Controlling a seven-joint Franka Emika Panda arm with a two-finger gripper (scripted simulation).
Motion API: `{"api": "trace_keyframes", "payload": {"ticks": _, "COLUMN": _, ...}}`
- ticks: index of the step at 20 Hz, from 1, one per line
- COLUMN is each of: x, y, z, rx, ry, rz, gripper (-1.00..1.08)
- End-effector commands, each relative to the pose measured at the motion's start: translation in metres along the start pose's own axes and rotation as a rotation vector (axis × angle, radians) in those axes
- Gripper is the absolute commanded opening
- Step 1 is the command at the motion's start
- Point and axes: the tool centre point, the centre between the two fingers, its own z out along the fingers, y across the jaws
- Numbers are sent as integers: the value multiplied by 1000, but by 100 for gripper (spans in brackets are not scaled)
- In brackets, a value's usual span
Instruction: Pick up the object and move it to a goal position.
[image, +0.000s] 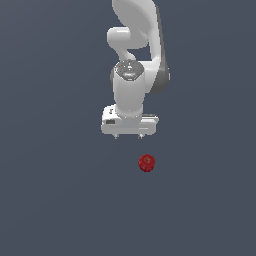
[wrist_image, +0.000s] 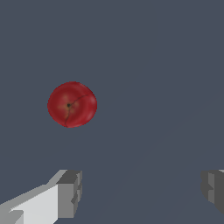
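Entry one, the gripper (image: 129, 135): you have it hanging on the white arm (image: 131, 75) above the flat grey floor (image: 50, 200), pointing down, with its fingers spread wide. The wrist view shows one fingertip (wrist_image: 70, 193) and the other far across the picture from it, with nothing between them. It holds nothing.

Entry two, the apple (image: 146, 163): small, dark red, slightly lumpy, with a faint dark spot on top. It lies on the floor, apart from the gripper and a little toward the exterior view's right of it. In the wrist view the apple (wrist_image: 72, 104) sits clear of the gap between the fingers, not inside it.

Risks, as you should judge them:
- Lowering straight from here would likely bring the fingers down beside the apple, not around it; you need to shift sideways first.
- A round thing may roll if one finger touches it before the other. Centre it in the gap before closing.
- It is only somewhat narrower than the open gap, so there is little room to spare; an off-centre close could push it along the floor or squeeze it out.
- A shallow hold near its top may slip on the lift.

Surroundings: nothing else shows on the floor. No goal marker is visible in either view, so you cannot tell where the ball must go.
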Motion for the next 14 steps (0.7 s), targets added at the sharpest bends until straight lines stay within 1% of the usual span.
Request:
{"api": "trace_keyframes", "payload": {"ticks": 1, "x": 0, "y": 0, "z": 0, "rx": 0, "ry": 0, "rz": 0, "gripper": 100}}
{"api": "trace_keyframes", "payload": {"ticks": 4, "x": -1, "y": -6, "z": 1, "rx": 5, "ry": -5, "rz": -10, "gripper": 100}}
{"api": "trace_keyframes", "payload": {"ticks": 9, "x": -4, "y": -26, "z": 6, "rx": 26, "ry": -24, "rz": -45, "gripper": 100}}
{"api": "trace_keyframes", "payload": {"ticks": 14, "x": -4, "y": -26, "z": 7, "rx": 25, "ry": -23, "rz": -41, "gripper": 100}}
